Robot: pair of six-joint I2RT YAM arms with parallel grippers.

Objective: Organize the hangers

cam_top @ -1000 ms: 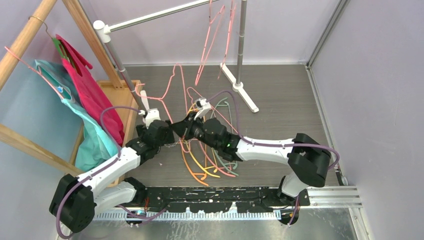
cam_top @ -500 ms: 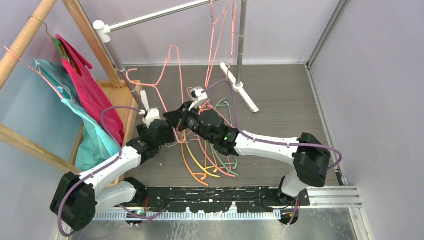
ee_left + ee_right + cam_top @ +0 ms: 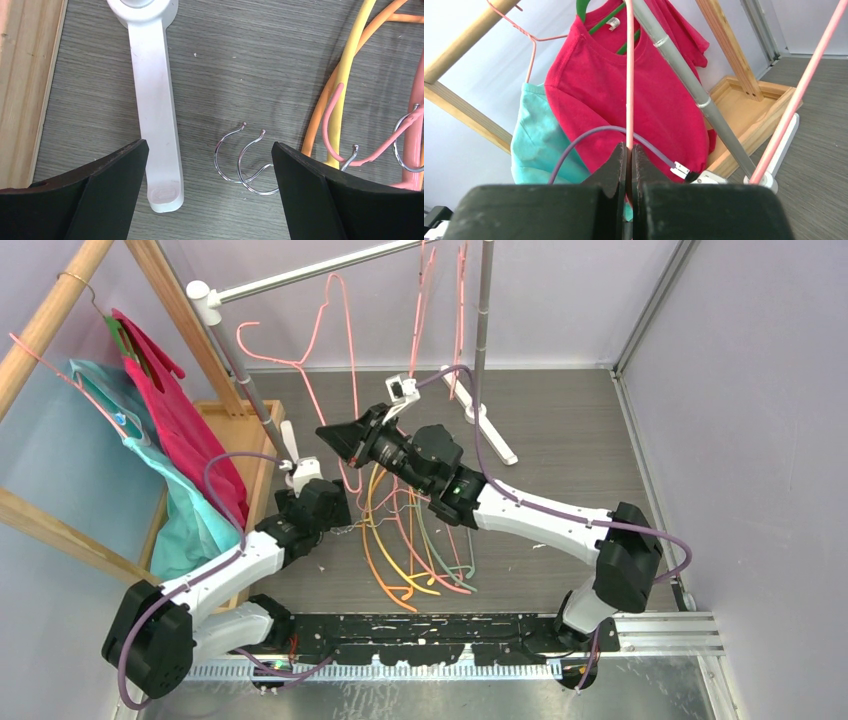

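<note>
Wooden frame (image 3: 45, 320) carrying a magenta shirt (image 3: 589, 100) and a teal garment (image 3: 536, 140) stands beyond the right gripper (image 3: 629, 150), ahead and to the left in its wrist view. Metal rail (image 3: 300, 271) runs above that gripper, and further pink wire hangers (image 3: 460, 300) hang on it. A floor pile of orange, yellow, pale green and pink hangers (image 3: 400, 570) lies beneath the right arm, just right of the left gripper (image 3: 210, 145).

Right gripper is clamped on 1 pink wire hanger (image 3: 629, 75), which rises straight out from its fingers, clear of the floor. Left gripper is spread wide and holds nothing, low over the floor. 2 chrome hooks (image 3: 235, 160) lie between its fingers, and a white rack foot (image 3: 155, 100) sits by its left finger.
</note>
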